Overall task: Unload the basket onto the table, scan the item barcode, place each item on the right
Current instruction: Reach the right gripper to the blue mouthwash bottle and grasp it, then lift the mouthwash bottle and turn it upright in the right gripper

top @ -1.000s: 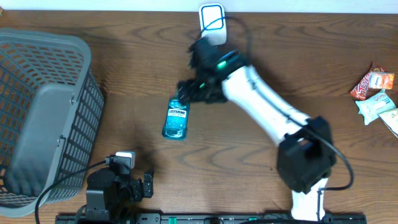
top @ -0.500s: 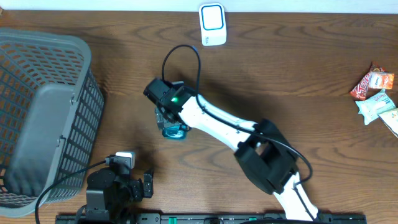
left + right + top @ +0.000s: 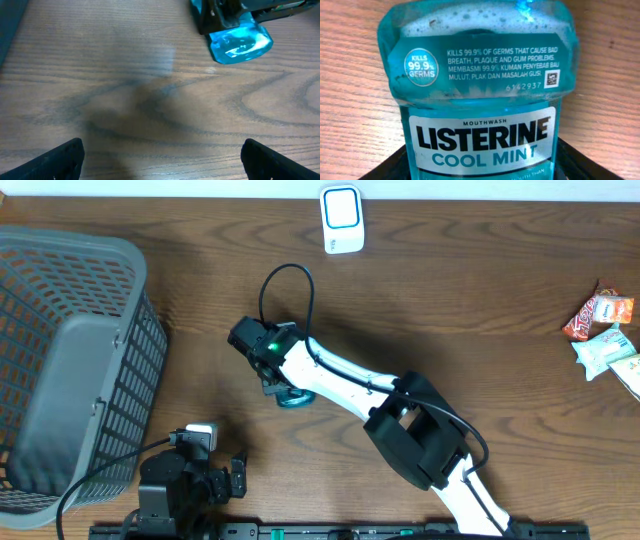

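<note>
My left pincer idles low on the counter, fingers wide apart. My right pincer straddles the bottle, which lies label-up mid-counter. Clamped or only flanking, I cannot tell. I judge I'm taking hold to carry it to the scanner.

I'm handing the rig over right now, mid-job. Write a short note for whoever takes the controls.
Left gripper: open, parked at the near edge of the table, holding nothing.
Right gripper: jaws either side of the Listerine bottle, which lies on the table; a firm grip cannot be confirmed.
White scanner: at the far edge, apart from the bottle.
Done: right arm is at the bottle.
Left: secure the grip, lift, present the barcode to the scanner. The visible label shows only a small square code.
</note>
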Controlling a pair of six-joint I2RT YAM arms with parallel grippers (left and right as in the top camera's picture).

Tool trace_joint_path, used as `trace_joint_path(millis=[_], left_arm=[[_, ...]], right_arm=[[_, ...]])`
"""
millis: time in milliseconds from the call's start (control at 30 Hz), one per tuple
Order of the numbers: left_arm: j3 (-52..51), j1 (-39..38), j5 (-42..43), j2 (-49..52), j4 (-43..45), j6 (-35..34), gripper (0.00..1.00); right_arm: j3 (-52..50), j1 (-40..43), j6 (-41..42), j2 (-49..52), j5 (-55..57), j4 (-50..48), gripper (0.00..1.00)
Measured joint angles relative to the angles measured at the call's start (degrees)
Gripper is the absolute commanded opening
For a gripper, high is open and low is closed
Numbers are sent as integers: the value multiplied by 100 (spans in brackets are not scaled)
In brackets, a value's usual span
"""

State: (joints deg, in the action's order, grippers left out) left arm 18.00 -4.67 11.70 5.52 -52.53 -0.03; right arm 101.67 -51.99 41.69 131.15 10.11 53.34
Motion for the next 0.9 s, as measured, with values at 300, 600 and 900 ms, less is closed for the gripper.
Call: trace_joint_path(millis=[300,600,900], left_arm=[[0,0,-2,0,2,-2,100],[0,0,-2,0,2,-2,100],[0,0,-2,0,2,-2,100]], right_arm=[[35,17,-20,2,-9,223,47],[68,372,-1025,2,-914,343,42],[90,1429,-2192,11,-2026,1263,39]])
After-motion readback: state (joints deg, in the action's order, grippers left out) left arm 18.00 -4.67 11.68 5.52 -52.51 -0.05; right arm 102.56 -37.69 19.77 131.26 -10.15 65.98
